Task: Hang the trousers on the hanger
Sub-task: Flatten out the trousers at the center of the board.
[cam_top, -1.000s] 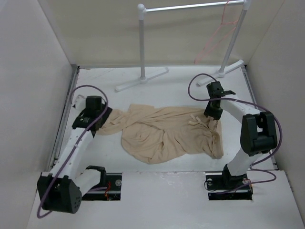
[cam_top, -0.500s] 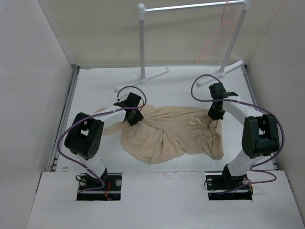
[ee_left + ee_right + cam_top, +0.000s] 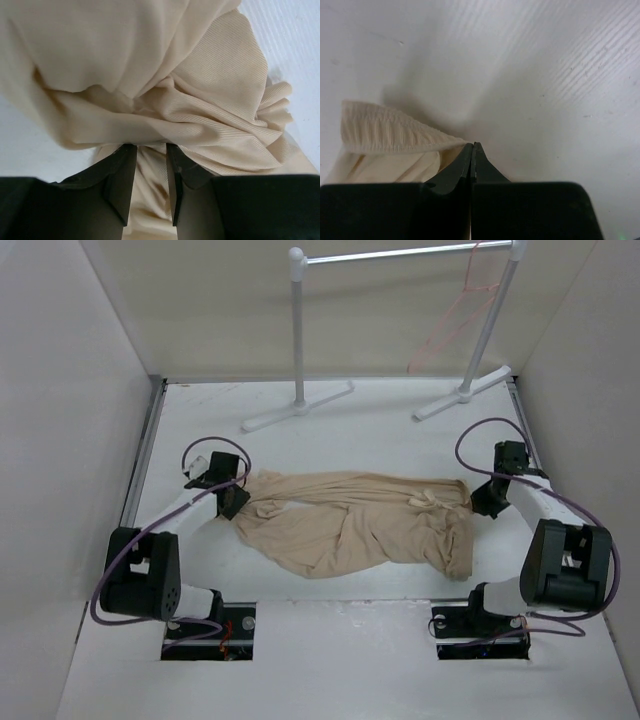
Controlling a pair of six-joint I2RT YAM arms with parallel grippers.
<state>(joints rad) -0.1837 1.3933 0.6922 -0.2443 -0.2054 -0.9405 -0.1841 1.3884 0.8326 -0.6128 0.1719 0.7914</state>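
The light tan thin-fabric trousers [image 3: 350, 525] lay crumpled across the middle of the white bench [image 3: 380, 430], drawn out into a long band from left to right. Their far edge was pulled fairly straight and the near part sagged in loose folds toward the arm bases. At the left end, the left tool [image 3: 150, 150] was part open over a bunched fold of the cloth, its two dark fingers [image 3: 120, 175] set narrowly apart with fabric filling the gap between them. At the right end, the right tool [image 3: 472, 146] was pressed fully together, and the ribbed hem of the trousers ran right into its tips, pinched there. Both tools sat low over the bench. Well behind the garment stood the white tubular rack [image 3: 297, 335] with a metal bar. The thin pink-red wire hanger [image 3: 445, 330] hung from that bar near its right post, well apart from the trousers.
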